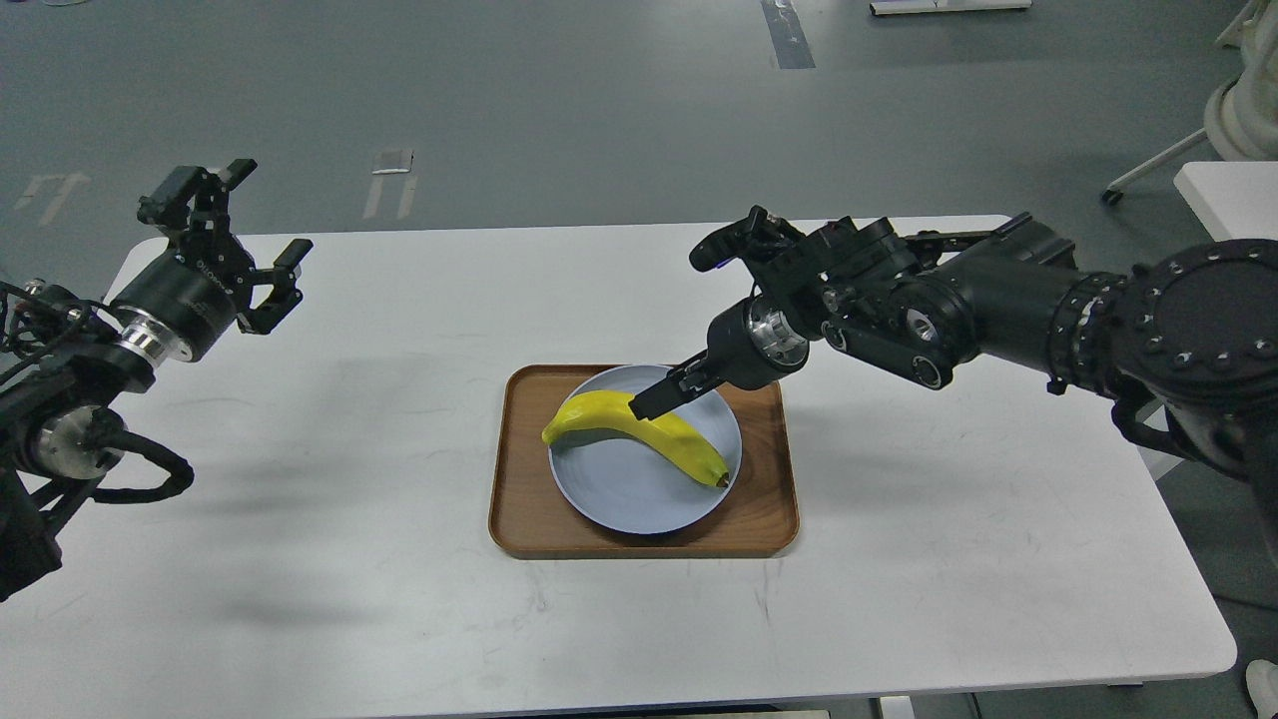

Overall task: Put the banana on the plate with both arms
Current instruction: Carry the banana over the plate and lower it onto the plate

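The yellow banana [654, 432] lies across the pale blue plate [619, 489], plain yellow end to the left and dark tip at the right rim. My right gripper [647, 401] reaches in from the right. Its fingertips sit at the banana's far upper edge and no longer wrap around it, so it looks open. My left gripper [262, 215] is open and empty, raised over the table's far left corner, well away from the plate.
The plate sits in a brown wooden tray [519, 519] at the middle of the white table [899, 559]. My right forearm [998, 300] spans the table's right rear. A second white table [1233, 195] stands at the far right.
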Action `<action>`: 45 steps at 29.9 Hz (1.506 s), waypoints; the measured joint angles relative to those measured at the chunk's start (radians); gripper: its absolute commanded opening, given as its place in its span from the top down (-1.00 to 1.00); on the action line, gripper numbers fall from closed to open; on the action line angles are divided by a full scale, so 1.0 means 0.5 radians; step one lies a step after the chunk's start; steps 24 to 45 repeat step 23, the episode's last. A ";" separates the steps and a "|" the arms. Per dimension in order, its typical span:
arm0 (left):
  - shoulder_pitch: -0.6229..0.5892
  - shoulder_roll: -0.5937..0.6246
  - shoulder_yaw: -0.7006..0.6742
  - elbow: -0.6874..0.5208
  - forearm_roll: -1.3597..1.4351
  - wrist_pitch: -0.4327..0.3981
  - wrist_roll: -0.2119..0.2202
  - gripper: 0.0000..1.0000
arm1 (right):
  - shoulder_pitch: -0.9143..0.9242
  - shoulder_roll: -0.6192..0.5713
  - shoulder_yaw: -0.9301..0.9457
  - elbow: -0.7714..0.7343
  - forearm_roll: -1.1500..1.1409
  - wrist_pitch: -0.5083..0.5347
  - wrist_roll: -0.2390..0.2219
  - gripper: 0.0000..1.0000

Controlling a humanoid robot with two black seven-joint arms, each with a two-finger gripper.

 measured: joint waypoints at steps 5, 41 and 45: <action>-0.011 -0.023 0.000 0.001 0.000 0.000 0.000 -0.95 | -0.183 -0.271 0.368 -0.028 0.488 0.000 0.000 -1.00; -0.005 -0.438 -0.021 0.169 -0.003 0.000 0.000 -0.95 | -0.874 -0.555 1.510 -0.026 0.921 0.000 0.000 -1.00; -0.005 -0.438 -0.021 0.169 -0.003 0.000 0.000 -0.95 | -0.874 -0.555 1.510 -0.026 0.921 0.000 0.000 -1.00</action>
